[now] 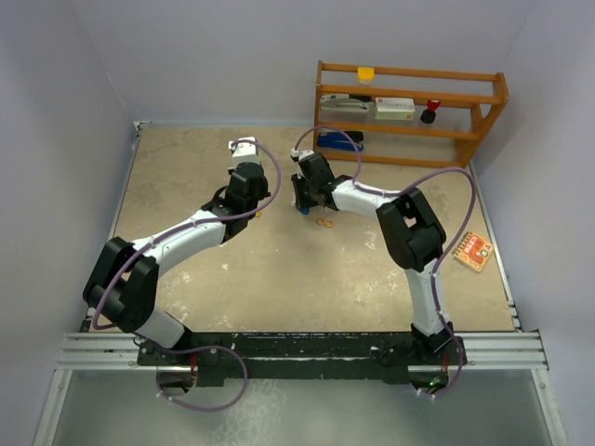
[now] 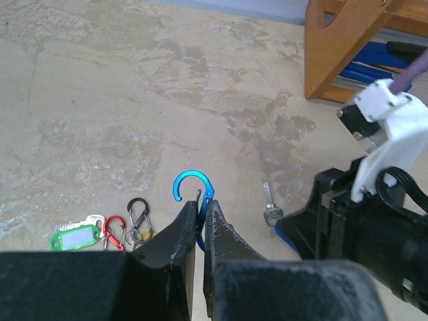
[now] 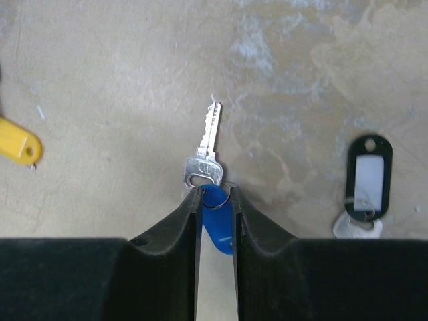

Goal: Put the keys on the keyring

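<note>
Key on blue tag: likely light, rigid, slick; best held by tag, where right gripper pinches; left gripper clamps blue carabiner.

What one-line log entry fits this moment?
left claw: shut on blue clip | right claw: shut on blue-tagged key | key and clip: apart | yellow tag, black tag: on table

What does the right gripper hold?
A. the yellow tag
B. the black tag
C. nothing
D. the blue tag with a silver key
D: the right gripper is shut on the blue tag, whose silver key sticks out ahead; the yellow tag and black tag lie untouched.
</note>
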Available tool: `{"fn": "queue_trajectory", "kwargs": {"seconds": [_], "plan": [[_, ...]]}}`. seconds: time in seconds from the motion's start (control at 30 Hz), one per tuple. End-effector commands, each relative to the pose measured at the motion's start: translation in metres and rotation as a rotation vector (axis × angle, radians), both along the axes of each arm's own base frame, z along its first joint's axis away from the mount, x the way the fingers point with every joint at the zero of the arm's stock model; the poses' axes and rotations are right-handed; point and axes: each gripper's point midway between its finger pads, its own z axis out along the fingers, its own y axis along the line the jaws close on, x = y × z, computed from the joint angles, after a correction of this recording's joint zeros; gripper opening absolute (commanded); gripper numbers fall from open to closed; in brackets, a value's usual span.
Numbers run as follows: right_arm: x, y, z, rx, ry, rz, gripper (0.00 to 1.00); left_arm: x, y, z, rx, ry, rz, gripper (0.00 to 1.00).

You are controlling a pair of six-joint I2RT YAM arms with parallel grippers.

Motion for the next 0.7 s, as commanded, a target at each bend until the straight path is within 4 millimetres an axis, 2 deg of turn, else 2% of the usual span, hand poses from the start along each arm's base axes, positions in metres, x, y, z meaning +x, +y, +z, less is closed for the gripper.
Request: {"fn": "queue_trajectory", "kwargs": {"seconds": [0.0,0.27,0.67], "plan": [[0.001,0.000,0.061,0.073,-0.117,-0.018,0.23,0.005,0.002,0.018,-0.023,-0.056,0.007,0.00],[-0.006,-0.007,0.097,0.114,-0.183,-0.025,0.23,0.005,-0.005,0.016,-0.038,-0.054,-0.029,0.00],[-0.023,-0.014,0.131,0.172,-0.242,-0.006,0.23,0.005,-0.034,0.013,-0.095,-0.061,-0.171,0.00]]}}
